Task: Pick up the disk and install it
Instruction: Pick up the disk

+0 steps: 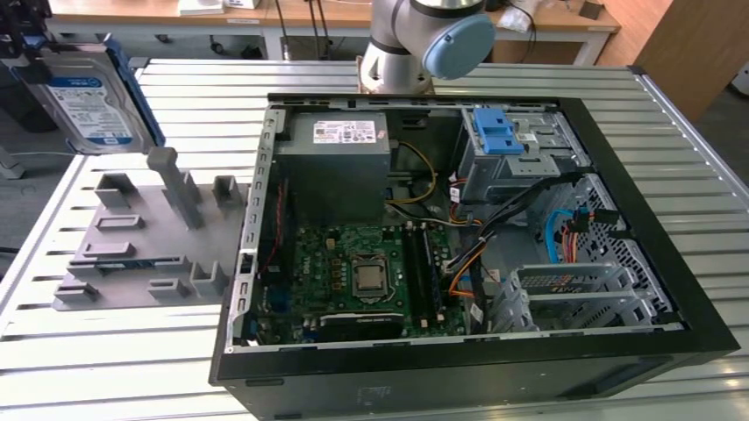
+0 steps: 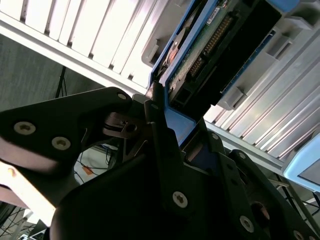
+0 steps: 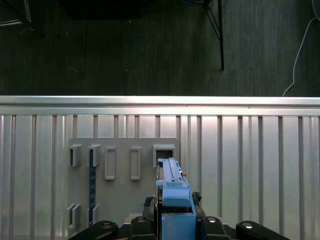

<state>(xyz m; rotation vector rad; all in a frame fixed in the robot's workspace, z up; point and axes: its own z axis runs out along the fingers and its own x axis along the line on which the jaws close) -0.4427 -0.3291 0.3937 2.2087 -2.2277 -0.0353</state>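
Observation:
The disk [image 1: 94, 96], silver-grey with a white-and-blue label and a blue bracket, hangs in the air at the exterior view's upper left, above the grey fixture plate [image 1: 146, 237]. My gripper [image 1: 33, 48] is shut on its upper end. In the first wrist view the disk [image 3: 172, 192] shows edge-on, sticking out from between my black fingers [image 3: 142, 220] over the plate [image 3: 125, 195]. In the second wrist view its connector side [image 2: 220, 45] and blue bracket sit clamped in my gripper [image 2: 167, 117].
An open computer case [image 1: 655, 184] lies on the slatted metal table [image 1: 117, 368], to the exterior view's right of the plate. Inside it stand a grey drive cage with a blue-latched tray [image 1: 497, 132], the motherboard [image 1: 363, 272] and cables. The arm's base [image 1: 422, 44] rises behind the case.

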